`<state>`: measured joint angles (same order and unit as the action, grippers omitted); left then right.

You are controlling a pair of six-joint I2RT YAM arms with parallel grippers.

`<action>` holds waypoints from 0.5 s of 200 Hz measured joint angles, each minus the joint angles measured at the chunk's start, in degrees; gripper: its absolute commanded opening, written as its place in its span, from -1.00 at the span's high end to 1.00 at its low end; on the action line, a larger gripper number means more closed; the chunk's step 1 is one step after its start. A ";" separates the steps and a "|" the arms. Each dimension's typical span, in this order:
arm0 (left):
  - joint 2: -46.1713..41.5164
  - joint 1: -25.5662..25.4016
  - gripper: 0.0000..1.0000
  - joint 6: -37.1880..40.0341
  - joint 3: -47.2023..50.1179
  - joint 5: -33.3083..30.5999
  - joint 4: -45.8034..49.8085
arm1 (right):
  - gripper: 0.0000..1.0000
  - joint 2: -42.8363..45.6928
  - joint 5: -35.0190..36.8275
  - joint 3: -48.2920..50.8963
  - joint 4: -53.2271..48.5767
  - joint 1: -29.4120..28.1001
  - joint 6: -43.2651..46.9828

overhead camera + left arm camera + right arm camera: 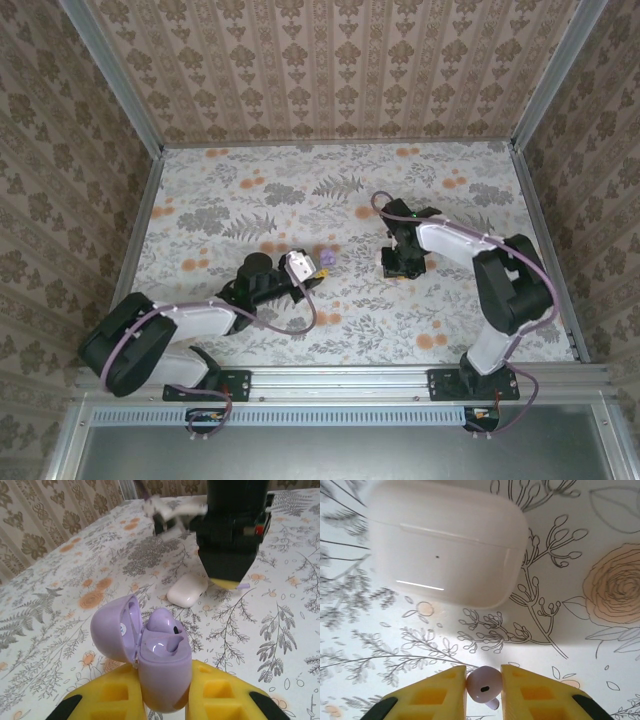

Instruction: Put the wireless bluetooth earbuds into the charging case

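Presently, left gripper (167,687): clamped tight on the open purple charging case (160,655), seated earbud (161,622) inside.
right gripper (483,677): pinching the loose earbud (482,686) at its tips, low over the floral table (590,645).
white case (445,545): closed, flat on the table, just beyond the loose earbud.

— Where's the open charging case (162,670)?
— Bottom centre of the left wrist view, between the fingers of the left pincer (165,697), one earbud (161,622) seated in it.
— And the closed case (186,591)?
— On the tabletop (280,645) behind it, mid-frame, just beside the right pincer (225,582), whose fingers have a second earbud (483,684) between them.
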<state>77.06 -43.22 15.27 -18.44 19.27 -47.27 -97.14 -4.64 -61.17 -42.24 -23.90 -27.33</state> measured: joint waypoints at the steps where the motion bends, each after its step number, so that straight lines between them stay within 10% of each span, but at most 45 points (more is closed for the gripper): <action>1: 0.31 -0.02 0.97 0.00 -0.04 0.02 -0.15 | 0.55 0.17 0.00 0.11 0.13 0.00 -0.09; 100: 15.32 -2.60 0.97 -2.19 -6.27 -0.85 -14.23 | 0.57 22.93 -2.95 16.31 26.82 0.00 -5.09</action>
<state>92.38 -45.82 13.08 -24.71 18.41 -61.49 -74.22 -7.60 -44.86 -15.42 -23.90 -32.42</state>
